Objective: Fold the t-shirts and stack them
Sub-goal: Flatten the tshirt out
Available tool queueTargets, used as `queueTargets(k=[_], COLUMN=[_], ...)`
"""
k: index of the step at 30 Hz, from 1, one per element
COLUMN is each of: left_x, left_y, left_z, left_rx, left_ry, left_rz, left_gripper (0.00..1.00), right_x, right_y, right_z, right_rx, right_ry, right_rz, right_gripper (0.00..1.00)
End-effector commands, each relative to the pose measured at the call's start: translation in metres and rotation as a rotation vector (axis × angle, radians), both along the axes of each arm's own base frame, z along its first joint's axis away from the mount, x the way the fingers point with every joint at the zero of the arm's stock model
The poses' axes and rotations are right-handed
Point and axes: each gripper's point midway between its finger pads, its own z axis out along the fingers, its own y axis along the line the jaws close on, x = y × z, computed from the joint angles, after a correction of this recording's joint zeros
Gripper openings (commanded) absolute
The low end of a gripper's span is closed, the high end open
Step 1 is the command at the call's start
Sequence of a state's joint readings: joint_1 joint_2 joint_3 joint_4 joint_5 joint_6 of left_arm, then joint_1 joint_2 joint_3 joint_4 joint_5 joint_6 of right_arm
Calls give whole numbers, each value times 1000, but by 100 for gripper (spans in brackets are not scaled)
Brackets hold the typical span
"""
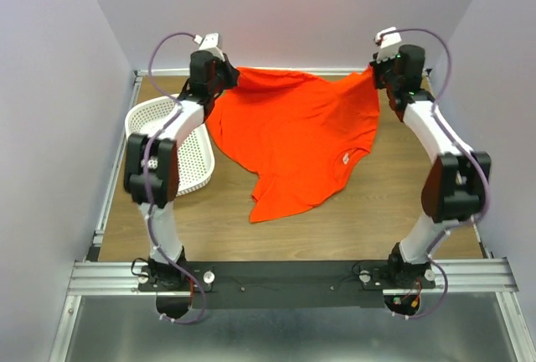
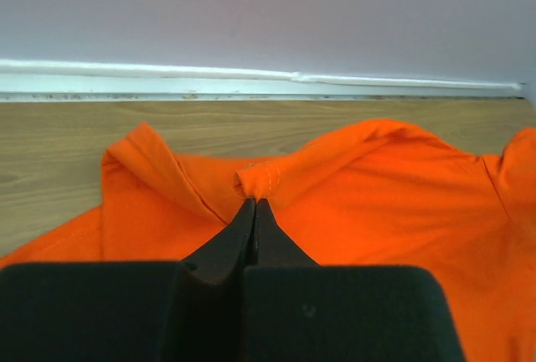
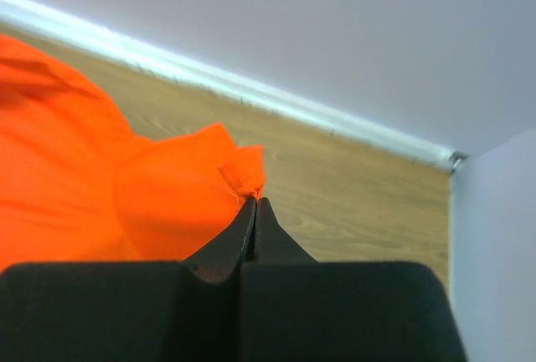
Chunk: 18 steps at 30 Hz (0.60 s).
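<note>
T-shirt [image 1: 293,140] lies spread over the far half of the table [image 1: 385,211], orange-red, with its white neck label [image 1: 345,157] facing up on the near right side. Its two far corners are raised off the wood. At the far left, the left gripper [image 2: 255,204] is pinched tight on a small fold of the cloth. At the far right, the right gripper [image 3: 255,203] is clamped the same way on a bunched corner. One pointed part trails toward the near edge. A white basket [image 1: 180,148] sits just left of the cloth.
</note>
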State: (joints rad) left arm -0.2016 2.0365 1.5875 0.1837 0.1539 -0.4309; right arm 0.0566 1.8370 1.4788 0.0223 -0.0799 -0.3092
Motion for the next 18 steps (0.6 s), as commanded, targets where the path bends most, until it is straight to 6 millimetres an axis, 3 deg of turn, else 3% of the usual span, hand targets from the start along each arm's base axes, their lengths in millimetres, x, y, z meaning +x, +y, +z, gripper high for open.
queueTargets(k=[1, 2, 3, 6, 7, 9, 10, 13, 14, 16, 18], left_x=[-71, -88, -118, -179, -216, -260, -295, -351, -359, -374, -375], left_y=[-10, -15, -12, -19, -8, -5, 8, 30, 35, 43, 39], left_z=[168, 188, 223, 282, 324, 362, 390, 426, 430, 435, 430], left_rx=[-17, -24, -24, -59, -80, -142, -184, -288, -327, -368, -393], left_ry=[-412, -457, -536, -669, -768, -852, -924, -1011, -1013, -1025, -993], left_rz=[-110, -125, -130, -153, -132, -111, -101, -80, -77, -70, -96], left_gripper=[0, 0, 0, 0, 0, 0, 0, 0, 0, 0, 0], right_x=[-62, -76, -101, -145, -167, -216, -230, -263, -283, -299, -313], right_y=[13, 15, 15, 16, 16, 16, 16, 11, 5, -2, -10], right_z=[155, 178, 225, 290, 324, 387, 404, 441, 464, 480, 494], right_rx=[81, 83, 81, 82, 83, 91, 93, 99, 99, 87, 76], right_ry=[-301, -343, -428, -534, -591, -708, -738, -808, -869, -916, -958], right_rz=[95, 111, 121, 145, 150, 165, 168, 149, 125, 92, 51], right_gripper=[0, 1, 1, 1, 1, 0, 1, 1, 1, 1, 1])
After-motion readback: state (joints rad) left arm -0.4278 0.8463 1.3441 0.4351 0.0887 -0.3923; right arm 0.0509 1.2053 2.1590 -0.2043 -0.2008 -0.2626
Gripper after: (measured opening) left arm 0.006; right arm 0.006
